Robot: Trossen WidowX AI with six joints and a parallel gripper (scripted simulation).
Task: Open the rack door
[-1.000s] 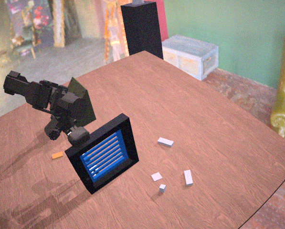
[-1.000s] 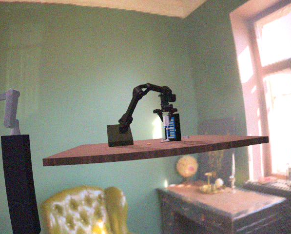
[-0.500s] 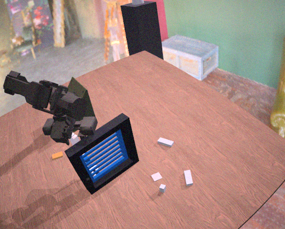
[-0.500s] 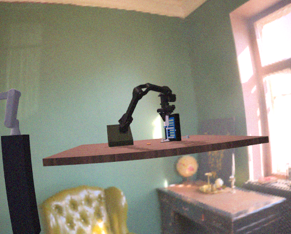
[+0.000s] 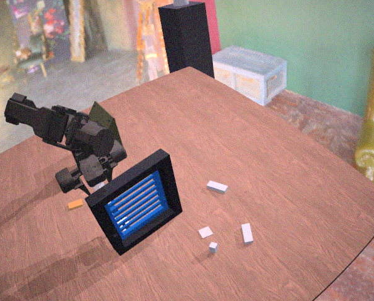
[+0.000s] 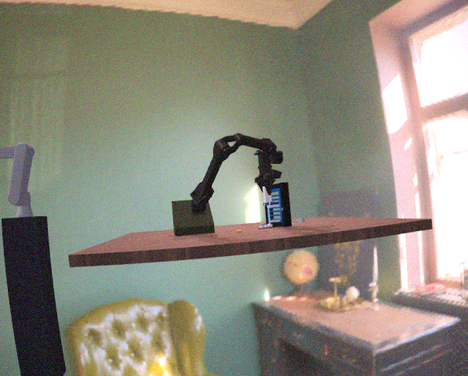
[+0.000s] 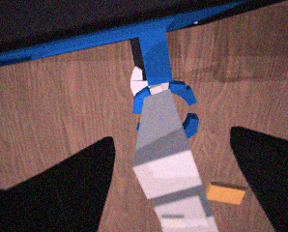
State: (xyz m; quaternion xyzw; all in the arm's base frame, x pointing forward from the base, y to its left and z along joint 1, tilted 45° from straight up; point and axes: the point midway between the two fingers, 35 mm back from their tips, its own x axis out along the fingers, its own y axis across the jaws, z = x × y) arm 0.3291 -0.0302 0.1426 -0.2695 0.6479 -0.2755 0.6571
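Hand (image 5: 98,190) (image 6: 266,189) (image 7: 170,140) is hanging released, 2 fingers spread apart around pale upright handle (image 6: 266,196) (image 7: 163,126). Handle is standing in front of blue slatted door (image 5: 138,204) (image 6: 276,204) in black frame (image 5: 125,248) (image 6: 286,204). Orange block (image 5: 75,204) (image 6: 239,231) (image 7: 226,192) is lying nearby on counter (image 5: 245,145) (image 6: 144,247) (image 7: 57,111).

The rack frame (image 5: 103,223) (image 6: 287,204) stands on the table (image 5: 294,181) (image 6: 246,247); in the top view, a small block (image 5: 75,204) (image 6: 239,231) (image 7: 226,193) lies left of it, two bars (image 5: 217,187) (image 5: 247,233) right.
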